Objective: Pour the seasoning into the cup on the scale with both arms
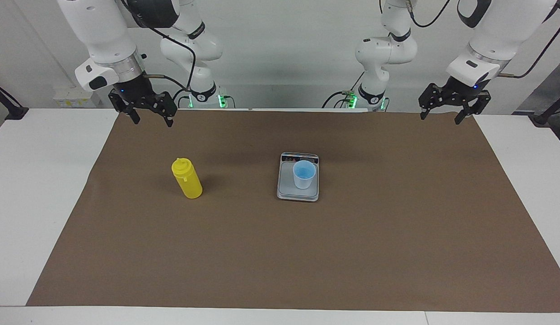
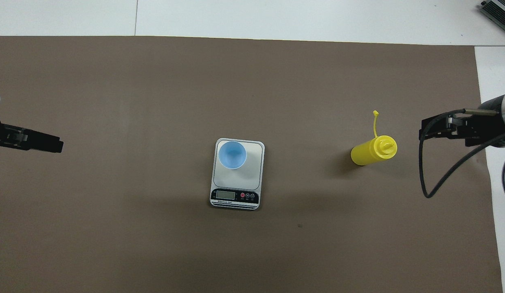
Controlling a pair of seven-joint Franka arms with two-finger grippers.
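Both arms hang raised and bent at the robots' edge of the surface (image 1: 45, 189), wrists pointing down. The left tool (image 1: 447, 113) is in the air over the mat (image 1: 352, 253) edge at the left arm's end, its black fingers (image 1: 463, 115) spread apart and gripping nothing. The right tool (image 1: 150, 118) is in the air over the mat edge at the right arm's end, fingers likewise spread and empty. The brown, matte paper mat covers most of the white surface. At its middle lies the scale (image 1: 284, 192), a flat silver-grey rectangle with rounded corners, its dark display strip on the edge nearest the robots. The cup (image 1: 304, 174), light blue, tapered plastic, stands upright on the scale's platform. The bottle (image 1: 187, 178), a yellow plastic cylinder with a domed nozzle cap and tethered lid hanging open, stands on the mat well apart from the scale, toward the right arm's end.
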